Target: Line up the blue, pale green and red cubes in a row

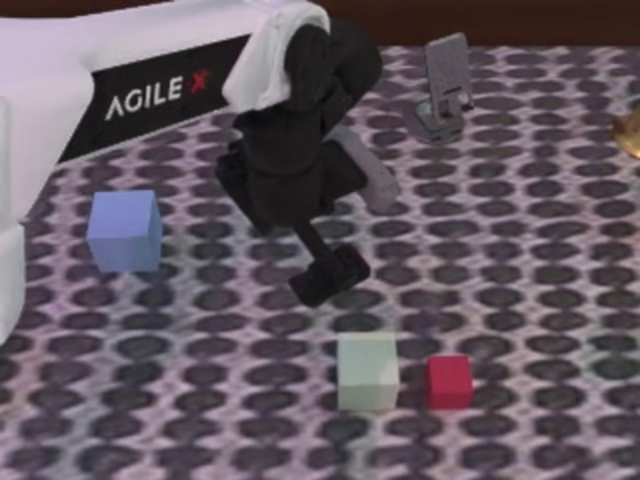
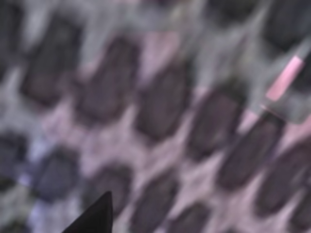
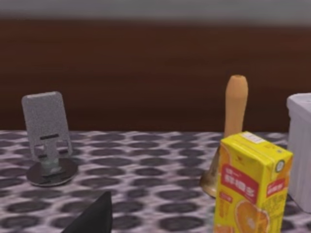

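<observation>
The light blue cube (image 1: 125, 230) stands at the left of the table. The pale green cube (image 1: 367, 372) and the small red cube (image 1: 449, 381) sit side by side near the front, a narrow gap between them. My left gripper (image 1: 330, 275) hangs low over the patterned cloth in the middle, behind and a little left of the green cube and well right of the blue one. It is open and holds nothing; one dark fingertip (image 2: 99, 213) shows in the left wrist view. My right arm is parked out of the top view, with one fingertip (image 3: 99, 211) showing.
A grey phone stand (image 1: 445, 90) stands at the back, right of centre. A brass bell (image 1: 630, 130) peeks in at the right edge. The right wrist view shows the bell (image 3: 233, 136), a yellow juice carton (image 3: 252, 184) and a white container (image 3: 301, 150).
</observation>
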Robot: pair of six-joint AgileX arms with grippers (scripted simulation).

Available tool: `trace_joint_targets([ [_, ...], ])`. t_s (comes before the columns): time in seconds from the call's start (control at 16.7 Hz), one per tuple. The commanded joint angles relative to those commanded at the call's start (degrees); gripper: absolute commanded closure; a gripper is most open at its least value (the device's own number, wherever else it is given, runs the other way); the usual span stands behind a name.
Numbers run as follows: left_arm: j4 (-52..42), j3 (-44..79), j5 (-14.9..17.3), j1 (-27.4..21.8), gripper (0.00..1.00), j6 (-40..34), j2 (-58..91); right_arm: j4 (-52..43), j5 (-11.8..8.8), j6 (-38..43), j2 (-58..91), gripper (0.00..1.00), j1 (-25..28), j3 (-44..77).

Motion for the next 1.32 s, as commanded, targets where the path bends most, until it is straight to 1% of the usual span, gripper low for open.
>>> trace_joint_targets([
  [0.36, -1.95, 3.86, -0.27, 18.14, 0.00, -24.78, 3.31, 0.00, 0.00, 0.00, 0.00, 0.00, 0.00, 0.00],
  [0.48, -2.16, 4.92, -0.34, 23.12, 0.00, -30.67, 3.80, 0.00, 0.00, 0.00, 0.00, 0.00, 0.00, 0.00],
  [0.6, -2.18, 5.67, -0.35, 26.38, 0.00, -34.12, 3.98, 0.00, 0.00, 0.00, 0.00, 0.00, 0.00, 0.00],
  [0.72, -2.17, 5.92, -0.35, 27.37, 0.00, -35.12, 4.02, 0.00, 0.00, 0.00, 0.00, 0.00, 0.00, 0.00],
  [1.02, -1.20, 4.92, -0.35, 27.29, 0.00, -35.09, 4.12, 0.00, 0.00, 0.00, 0.00, 0.00, 0.00, 0.00],
  [1.14, 2.09, 2.65, -0.33, 27.39, 0.00, -35.11, 5.22, 0.00, 0.00, 0.00, 0.00, 0.00, 0.00, 0.00],
  [1.32, 9.88, -1.88, -0.31, 27.42, 0.00, -35.01, 7.72, 0.00, 0.00, 0.00, 0.00, 0.00, 0.00, 0.00],
])
